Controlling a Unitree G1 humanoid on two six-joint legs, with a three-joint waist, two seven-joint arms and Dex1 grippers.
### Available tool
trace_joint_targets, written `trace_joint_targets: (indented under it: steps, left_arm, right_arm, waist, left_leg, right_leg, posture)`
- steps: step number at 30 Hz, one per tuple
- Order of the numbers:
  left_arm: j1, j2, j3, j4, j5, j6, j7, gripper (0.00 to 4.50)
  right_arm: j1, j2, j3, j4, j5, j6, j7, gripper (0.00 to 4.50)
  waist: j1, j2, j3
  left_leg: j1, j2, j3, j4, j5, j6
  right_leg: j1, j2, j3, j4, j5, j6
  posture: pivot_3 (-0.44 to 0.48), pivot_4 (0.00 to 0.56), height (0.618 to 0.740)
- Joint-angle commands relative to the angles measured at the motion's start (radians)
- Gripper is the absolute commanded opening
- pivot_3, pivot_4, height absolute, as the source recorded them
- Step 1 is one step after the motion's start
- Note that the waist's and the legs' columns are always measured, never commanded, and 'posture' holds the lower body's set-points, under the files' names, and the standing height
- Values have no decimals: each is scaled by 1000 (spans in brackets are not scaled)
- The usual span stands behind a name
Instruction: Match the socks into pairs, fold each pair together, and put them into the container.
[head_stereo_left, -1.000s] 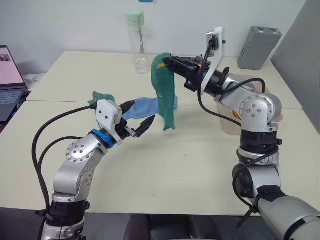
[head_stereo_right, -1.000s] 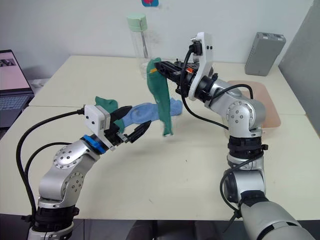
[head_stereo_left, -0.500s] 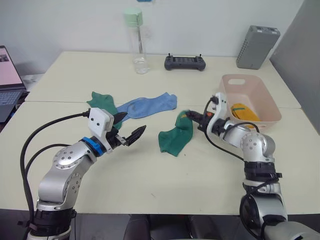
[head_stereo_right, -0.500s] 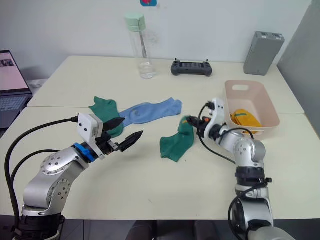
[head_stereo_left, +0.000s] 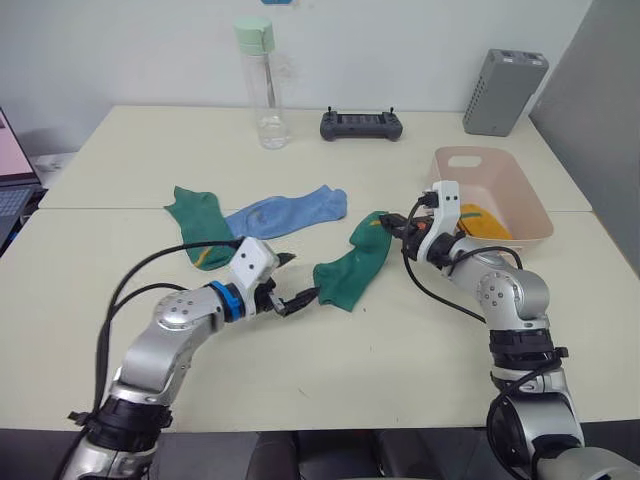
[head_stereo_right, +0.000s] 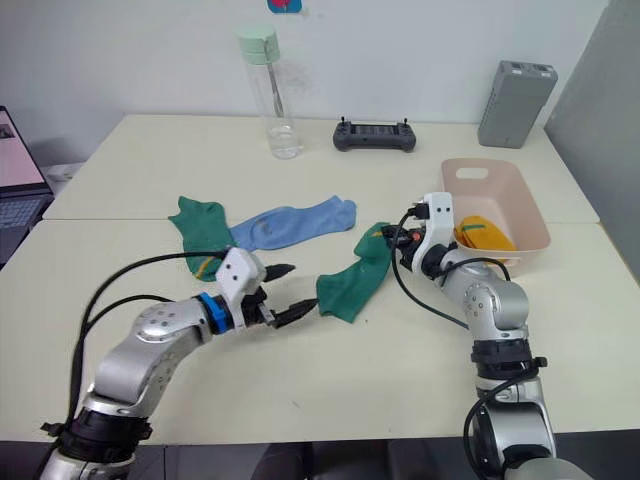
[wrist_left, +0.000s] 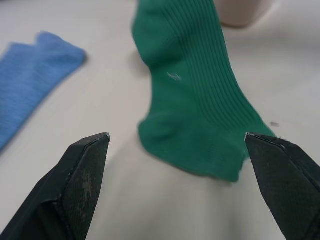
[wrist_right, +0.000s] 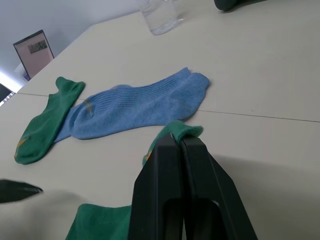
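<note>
Cream desk (head_stereo_left: 330, 370) w/ socks spread across it. Right gripper (head_stereo_left: 392, 224): jaws closed on the top end of a dark green sock (head_stereo_left: 352, 272), rest of it lying on the desk toward the left gripper (head_stereo_right: 290, 294). Left jaws wide open, empty, sock's free end just ahead between the tips. Blue sock (head_stereo_left: 285, 212) and 2nd green sock (head_stereo_left: 196, 224) beyond the left jaws. Pink container (head_stereo_left: 515, 190) behind the right jaws, yellow sock (head_stereo_left: 483, 221) inside.

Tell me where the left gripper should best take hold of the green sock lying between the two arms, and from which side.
Probably the free end of the green sock, which lies flat on the table just ahead of the open left gripper. The right gripper pinches the opposite end, so come in low from the robot's left, one finger sliding under that edge.
</note>
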Motion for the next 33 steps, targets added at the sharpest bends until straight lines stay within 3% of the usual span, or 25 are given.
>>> trace_joint_targets:
  steps: [1, 4, 7, 19, 24, 33]
  left_arm:
    - [-29, 8, -62, 29, 88, -105, -38, 4500]
    - [-45, 12, -93, 101, 152, -176, -53, 4500]
    - [-52, 19, -112, 131, 191, -228, -74, 3902]
    - [-75, -48, -94, 187, 181, -269, -85, 24]
    - [-33, -48, -63, 57, 85, -155, -117, 24]
    - [4, 84, -62, -280, -161, 126, -272, 24]
  right_arm:
    - [-2, 0, -3, -38, -3, -19, 2, 44]
    - [-1, 7, -10, -47, 5, -14, -2, 44]
    - [0, 9, -6, -47, 3, -14, -2, 0]
    - [-13, 27, 1, -33, -4, -22, -6, 0]
    - [-27, 39, 8, -7, -8, -32, 1, 0]
    - [-127, 143, 43, 157, 66, 15, 139, 0]
  waist:
    - [0, 0, 0]
    - [0, 0, 0]
    - [-1, 0, 0]
    - [0, 0, 0]
    - [-1, 0, 0]
    - [-4, 1, 0]
  left_leg:
    - [0, 0, 0, 0, 0, 0]
    - [0, 0, -1, 0, 0, 0]
    - [0, 0, 0, 0, 0, 0]
    - [0, 0, 0, 0, 0, 0]
    - [0, 0, 0, 0, 0, 0]
    - [0, 1, -1, 0, 0, 0]
  right_leg:
    - [0, 0, 0, 0, 0, 0]
    - [0, 0, -1, 0, 0, 0]
    - [0, 0, 0, 0, 0, 0]
    - [0, 0, 0, 0, 0, 0]
    - [0, 0, 0, 0, 0, 0]
    - [0, 1, 0, 1, 0, 0]
  posture:
    - [0, 150, 740]
    - [0, 150, 740]
    - [0, 150, 740]
    - [0, 150, 740]
    - [0, 150, 740]
    - [0, 150, 740]
